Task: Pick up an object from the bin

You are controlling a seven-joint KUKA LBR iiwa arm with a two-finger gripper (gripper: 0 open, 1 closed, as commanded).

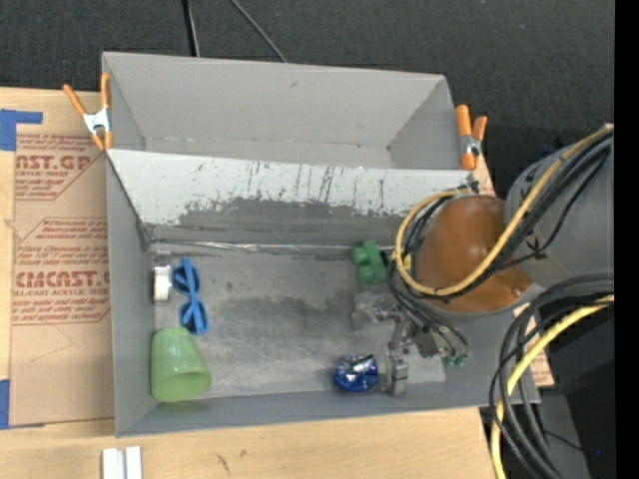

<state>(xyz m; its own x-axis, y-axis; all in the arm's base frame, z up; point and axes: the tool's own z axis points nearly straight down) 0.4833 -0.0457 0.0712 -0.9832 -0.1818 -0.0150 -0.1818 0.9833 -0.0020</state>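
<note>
the gripper (398, 365) hangs low in the front right of the bin (280, 317), just beside a small shiny blue object (354, 375); being so near, this is probably the easiest thing to take. wide or narrow, i cannot tell. 1 green cup (178, 365) lies well apart.

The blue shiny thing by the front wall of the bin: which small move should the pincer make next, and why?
Probably a short shift toward the view's left, until the pincer stands over the blue shiny thing. The pincer sits low just to that thing's right, beside it rather than above it, and it is the nearest thing; the small green piece lies farther back.
</note>
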